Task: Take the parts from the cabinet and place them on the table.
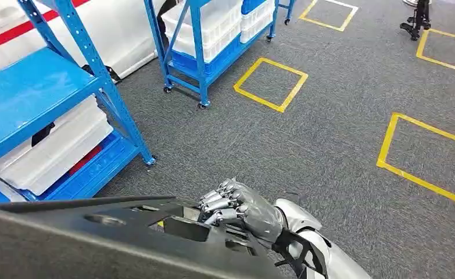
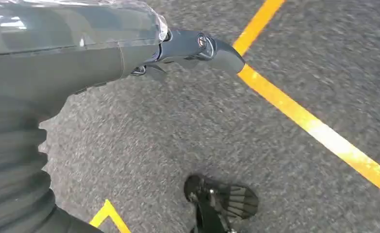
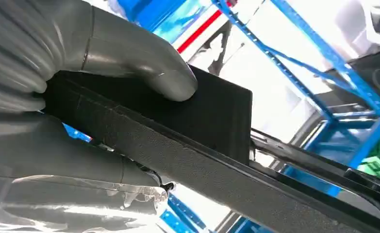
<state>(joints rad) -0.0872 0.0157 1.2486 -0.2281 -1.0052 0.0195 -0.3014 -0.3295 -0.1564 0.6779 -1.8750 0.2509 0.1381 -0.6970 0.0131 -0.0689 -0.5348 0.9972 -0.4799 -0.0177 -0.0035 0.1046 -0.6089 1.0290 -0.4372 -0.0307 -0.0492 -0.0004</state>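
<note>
- Low across the head view, a long black moulded part (image 1: 97, 238) lies crosswise in front of the robot, carried above the grey carpet (image 1: 341, 133) and well clear of the blue cabinet (image 1: 50, 99) with its white bins (image 1: 56, 151).
- The right hand (image 1: 242, 209) grips the part at its right end: fingers curl over the upper edge, and the right wrist view shows the thick thumb (image 3: 129, 58) pressed flat on a black panel (image 3: 212, 116) of the part with the other fingers beneath.
- The left hand (image 2: 52, 63) shows close in its own wrist view above the carpet and a yellow floor line (image 2: 319, 131); one dark finger (image 2: 202, 46) sticks out straight, and that hand does not hold the part.
- Judging by its look, the part is stiff plastic, thin, ribbed and full of cut-outs: probably light for its length, yet awkward, apt to swing or twist from a one-end hold.
- Best hold seems to be on the solid rims near both ends, not on the thin bars around the openings, which could flex.
- No table is visible, so the placing is not yet done.
</note>
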